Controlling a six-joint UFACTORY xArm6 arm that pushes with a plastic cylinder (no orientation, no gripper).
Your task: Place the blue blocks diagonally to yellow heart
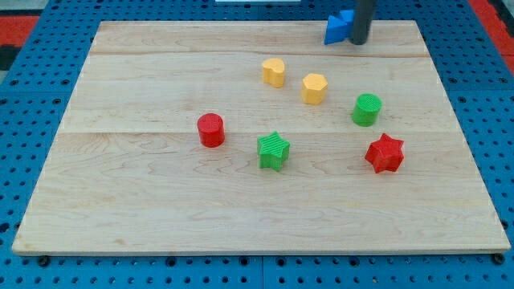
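Camera view: your blue blocks (338, 28) sit at the far edge, touching my tip (358, 42), a bare rod with no fingers. They look light, rigid and slippery; push squarely toward the yellow heart (274, 71).

no text, label, brand, number or sign can be read anywhere in the camera view.
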